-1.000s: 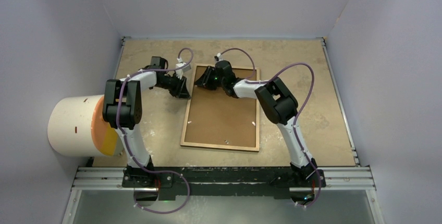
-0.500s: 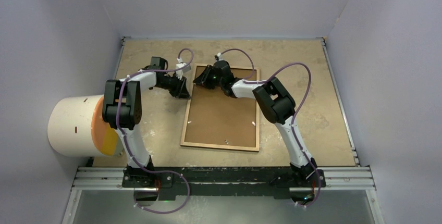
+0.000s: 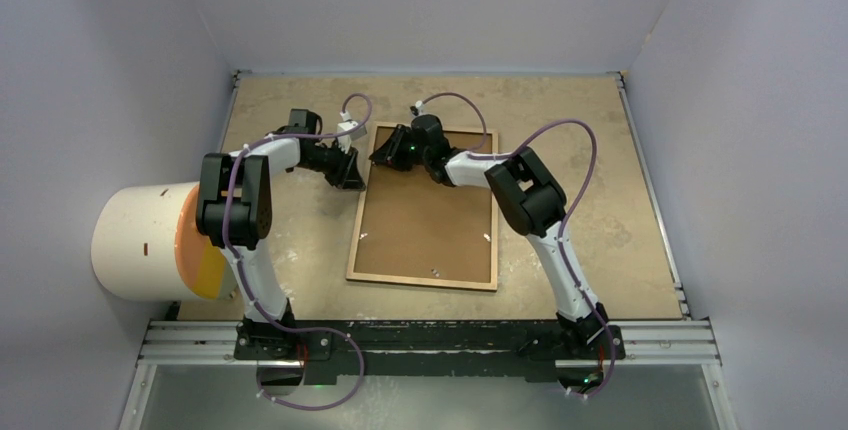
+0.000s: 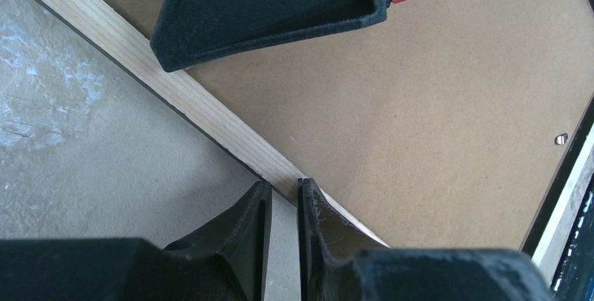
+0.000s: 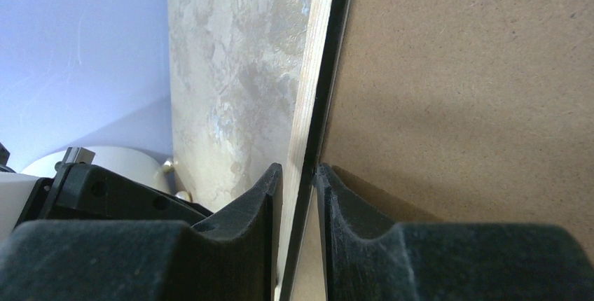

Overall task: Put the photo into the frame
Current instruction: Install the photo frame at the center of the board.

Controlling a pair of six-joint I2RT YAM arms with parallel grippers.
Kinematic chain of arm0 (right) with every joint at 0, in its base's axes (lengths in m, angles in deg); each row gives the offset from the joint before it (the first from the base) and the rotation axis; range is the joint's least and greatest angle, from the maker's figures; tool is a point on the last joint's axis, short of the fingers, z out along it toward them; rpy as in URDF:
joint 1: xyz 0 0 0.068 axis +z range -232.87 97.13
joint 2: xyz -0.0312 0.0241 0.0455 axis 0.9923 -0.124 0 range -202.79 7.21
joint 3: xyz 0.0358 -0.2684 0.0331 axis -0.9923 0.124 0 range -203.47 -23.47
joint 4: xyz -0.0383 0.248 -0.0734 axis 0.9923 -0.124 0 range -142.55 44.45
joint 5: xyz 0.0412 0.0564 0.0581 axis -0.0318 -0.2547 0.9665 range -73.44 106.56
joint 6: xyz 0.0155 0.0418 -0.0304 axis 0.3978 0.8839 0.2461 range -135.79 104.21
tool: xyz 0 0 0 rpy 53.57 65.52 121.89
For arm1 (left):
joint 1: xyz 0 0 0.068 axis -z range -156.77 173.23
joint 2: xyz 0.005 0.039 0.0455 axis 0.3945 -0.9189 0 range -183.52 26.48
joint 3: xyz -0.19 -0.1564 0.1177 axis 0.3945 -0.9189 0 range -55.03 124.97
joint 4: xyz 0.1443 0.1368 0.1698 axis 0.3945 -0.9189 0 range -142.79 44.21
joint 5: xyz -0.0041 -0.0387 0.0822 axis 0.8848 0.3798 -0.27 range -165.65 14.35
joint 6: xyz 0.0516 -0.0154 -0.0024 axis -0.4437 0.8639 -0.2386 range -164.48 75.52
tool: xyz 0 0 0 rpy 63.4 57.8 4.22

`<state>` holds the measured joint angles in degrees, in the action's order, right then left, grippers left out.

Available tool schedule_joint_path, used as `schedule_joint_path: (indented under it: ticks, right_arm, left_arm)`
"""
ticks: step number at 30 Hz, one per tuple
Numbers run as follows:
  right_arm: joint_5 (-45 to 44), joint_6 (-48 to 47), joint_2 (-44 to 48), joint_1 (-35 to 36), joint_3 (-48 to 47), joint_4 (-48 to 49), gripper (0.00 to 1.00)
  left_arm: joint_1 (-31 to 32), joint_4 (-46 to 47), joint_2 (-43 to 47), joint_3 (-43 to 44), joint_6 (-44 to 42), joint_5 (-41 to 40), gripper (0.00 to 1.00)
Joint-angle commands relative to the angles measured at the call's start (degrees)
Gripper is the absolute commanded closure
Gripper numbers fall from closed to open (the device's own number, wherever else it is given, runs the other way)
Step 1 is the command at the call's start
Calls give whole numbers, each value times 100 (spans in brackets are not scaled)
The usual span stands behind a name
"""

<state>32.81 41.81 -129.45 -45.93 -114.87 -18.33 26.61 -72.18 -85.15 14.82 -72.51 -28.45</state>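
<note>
Frame (image 3: pixel 422 281): lies back-up on the worktop (image 3: pixel 600 180), roughly central, long sides running near to far. The light wood rim faces up, and the black edge shows along it in the right wrist view. A brown backing board (image 3: pixel 425 225) fills the opening. Small metal tabs (image 3: pixel 487 238) show at its left, right and near edges.

Left hand (image 3: pixel 350 172): at the frame's left rim, close to the far-left corner. In the wrist view its fingers (image 4: pixel 249 224) stand either side of the wood rim (image 4: pixel 203 105), narrow gap, rim between them. Clenched on the frame.

Right hand (image 3: pixel 385 155): over the far-left corner, reaching in from the right across the board. In its wrist view the fingers (image 5: pixel 336 203) straddle the rim (image 5: pixel 308 91), one on the worktop side, one on the board side, pressed close. Grasping the frame.

The two hands sit near each other on the same rim; one right finger (image 4: pixel 266 7) appears in the left wrist view, over the board's edge.

Other: a white drum (image 3: pixel 140 240) with an orange end face lies off the worktop's left side.
</note>
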Motion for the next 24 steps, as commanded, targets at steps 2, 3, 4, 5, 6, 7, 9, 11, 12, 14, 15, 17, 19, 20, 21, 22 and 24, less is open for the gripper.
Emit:
schedule_joint_path:
  ticks: [2,3,4,5,6,7,9,11,12,14,15,17,19,20,21,22,24]
  right_arm:
    - [425,-360,69,-118,-317,-200,72]
    - [449,-404,96,-171,-374,-226,72]
    - [471,-452,110,-217,-427,-260,72]
    - [489,-529,113,-256,-496,-337,71]
    - [497,-568,113,-285,-556,-413,71]
    - [514,-625,102,-299,-603,-471,71]
    - [540,-656,47,-302,-663,-549,71]
    - [537,-631,-26,-302,-647,-533,71]
    - [494,-621,-54,-302,-615,-507,71]
    - [457,-619,-98,-298,-547,-453,71]
    - [472,-619,-125,-295,-534,-453,71]
    - [499,-619,-178,-285,-527,-463,71]
    - [510,-626,-202,-270,-528,-480,71]
    - [511,-634,-210,-267,-531,-493,71]
    - [504,-636,-205,-267,-524,-502,71]
    - [499,-622,-180,-266,-516,-521,71]
    - [508,-674,-55,-278,-451,-631,71]
  left_arm:
    - [50,-86,-19,-214,-349,-281,80]
    - [53,-92,-10,-213,-346,-281,80]
    - [50,-94,-1,-215,-350,-282,80]
    - [49,-94,5,-224,-345,-282,80]
    - [49,-94,10,-223,-350,-282,80]
    - [49,-101,10,-233,-352,-282,80]
    - [50,-95,12,-229,-352,-290,80]
    - [49,-94,14,-234,-348,-290,80]
    - [49,-94,21,-229,-345,-290,80]
    - [49,-95,19,-230,-349,-282,80]
    - [49,-94,16,-232,-346,-282,80]
    - [54,-94,19,-229,-348,-286,80]
    - [49,-94,11,-230,-352,-289,80]
    - [49,-94,10,-233,-345,-282,80]
    - [49,-94,6,-234,-344,-282,80]
    - [49,-94,0,-234,-337,-274,80]
    - [49,-94,1,-243,-334,-272,80]
